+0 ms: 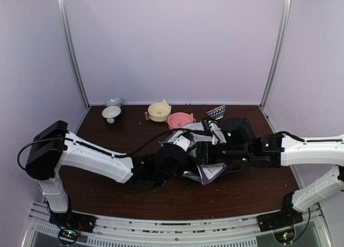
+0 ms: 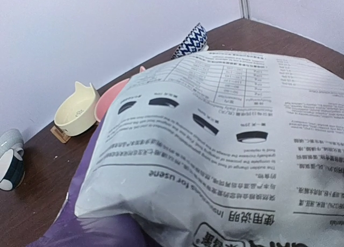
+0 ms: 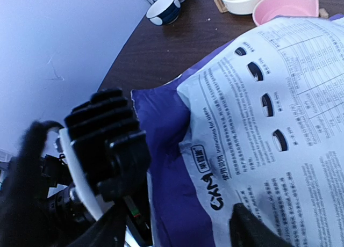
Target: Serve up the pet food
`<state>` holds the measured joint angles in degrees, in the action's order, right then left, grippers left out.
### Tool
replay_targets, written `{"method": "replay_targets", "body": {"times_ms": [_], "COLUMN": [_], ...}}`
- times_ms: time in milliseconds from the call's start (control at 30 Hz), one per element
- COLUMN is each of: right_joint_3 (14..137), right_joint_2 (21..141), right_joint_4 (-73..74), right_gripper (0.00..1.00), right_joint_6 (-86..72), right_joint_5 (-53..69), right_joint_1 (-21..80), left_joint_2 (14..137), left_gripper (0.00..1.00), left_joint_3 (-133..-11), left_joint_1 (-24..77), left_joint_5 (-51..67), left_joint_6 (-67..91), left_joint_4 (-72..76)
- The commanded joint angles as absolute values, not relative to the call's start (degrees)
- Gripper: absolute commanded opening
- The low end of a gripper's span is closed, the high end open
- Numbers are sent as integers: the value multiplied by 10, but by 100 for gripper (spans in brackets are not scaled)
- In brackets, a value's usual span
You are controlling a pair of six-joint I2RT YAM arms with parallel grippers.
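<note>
The pet food is hidden inside its purple bag [image 1: 210, 171], which lies mid-table with its white printed back label up. The label fills the left wrist view [image 2: 215, 139], where the bag covers my own fingers. My left gripper [image 1: 171, 164] is at the bag's left edge and looks shut on it. Its black ribbed wrist body [image 3: 102, 145] sits against the purple edge. My right gripper [image 3: 177, 231] is open over the bag [image 3: 269, 123], one finger [image 3: 252, 228] on the label and the other off the purple edge. In the top view the right gripper [image 1: 209, 150] is over the bag's middle.
Behind the bag stand a pink bowl [image 1: 180, 120], a cream cat-ear bowl [image 1: 159, 111], a blue-patterned cup [image 1: 216, 112] and a dark bowl with a white inside [image 1: 112, 114]. White walls close the back and sides.
</note>
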<state>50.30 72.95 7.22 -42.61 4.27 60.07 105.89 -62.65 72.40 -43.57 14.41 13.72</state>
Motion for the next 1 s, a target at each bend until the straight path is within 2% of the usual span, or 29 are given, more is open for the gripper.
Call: {"method": "replay_targets", "body": {"times_ms": [0, 133, 300, 500, 633, 767, 900, 967], "right_joint_3": [535, 526, 501, 442, 418, 424, 418, 410], "right_joint_2": [659, 606, 596, 649, 709, 775, 805, 813], "right_joint_4": [133, 212, 280, 212, 136, 105, 78, 69], "right_gripper": [77, 89, 90, 90, 87, 84, 78, 71], "right_joint_6": [-387, -369, -378, -342, -326, -303, -291, -289], "right_joint_5": [-8, -57, -55, 56, 154, 186, 230, 248], "right_joint_1": [582, 529, 377, 242, 191, 178, 173, 173], "left_joint_2": [1058, 1056, 1052, 1043, 1041, 1044, 1060, 1069], "left_gripper": [0, 0, 0, 0, 0, 0, 0, 0], "left_joint_3": [-639, -639, -637, -625, -615, -610, -624, -633], "left_joint_1": [716, 708, 694, 667, 655, 643, 630, 627], "left_joint_5": [-466, -451, -442, -384, -360, -346, -330, -329], "left_joint_6": [141, 155, 179, 205, 208, 211, 208, 206], "left_joint_4": [159, 148, 134, 134, 146, 156, 157, 161]}}
